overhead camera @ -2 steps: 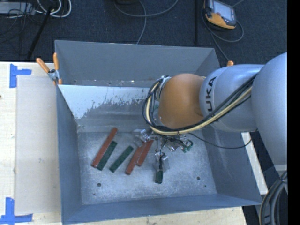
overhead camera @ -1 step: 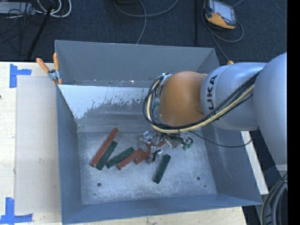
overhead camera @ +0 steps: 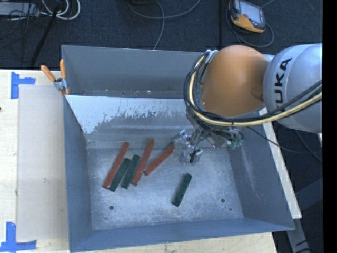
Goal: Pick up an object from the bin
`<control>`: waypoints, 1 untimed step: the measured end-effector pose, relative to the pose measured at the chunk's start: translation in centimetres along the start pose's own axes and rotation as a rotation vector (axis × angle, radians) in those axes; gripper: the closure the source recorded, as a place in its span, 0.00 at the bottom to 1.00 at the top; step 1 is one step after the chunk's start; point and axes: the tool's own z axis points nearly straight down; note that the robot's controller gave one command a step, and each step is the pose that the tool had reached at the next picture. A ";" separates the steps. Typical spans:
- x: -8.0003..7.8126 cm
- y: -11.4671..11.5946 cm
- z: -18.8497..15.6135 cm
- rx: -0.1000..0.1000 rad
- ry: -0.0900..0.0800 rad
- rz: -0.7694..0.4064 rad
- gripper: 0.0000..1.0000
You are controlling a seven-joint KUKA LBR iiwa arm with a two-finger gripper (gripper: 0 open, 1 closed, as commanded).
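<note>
One pincer [overhead camera: 190,151], mine, down low over the floor of the bin [overhead camera: 76,183], right of centre and close to the foot of the back slope. Open or closed: I cannot tell from this angle, since the metal parts under my wrist bunch together.

Nearest thing: a red-brown stick [overhead camera: 159,159], flat on the floor and slanted. Its upper right end lies just beside the pincer, on the pincer's left in the view, and the rest runs away down and to the left. Touching or just apart: I cannot tell.

Next out: a dark green stick [overhead camera: 181,189], alone and flat, below the pincer toward the front wall. It is near but clearly apart, and leans a little to the right.

Farther left is a loose row, all slanting the same way. A second red-brown stick [overhead camera: 143,161] lies close beside the first. Then come dark green pieces [overhead camera: 126,172], one or two lying flush, I cannot tell which. A third red-brown stick [overhead camera: 116,165] ends the row at the far left. Neighbours in the row touch or nearly touch.

Above the pincer is my orange cover [overhead camera: 234,80], with cables [overhead camera: 195,96] looped round its left side, over the bin's right rear part.
</note>
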 end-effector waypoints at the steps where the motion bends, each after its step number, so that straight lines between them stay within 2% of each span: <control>1: 0.1 0.1 0.5 -0.004 0.006 0.001 0.00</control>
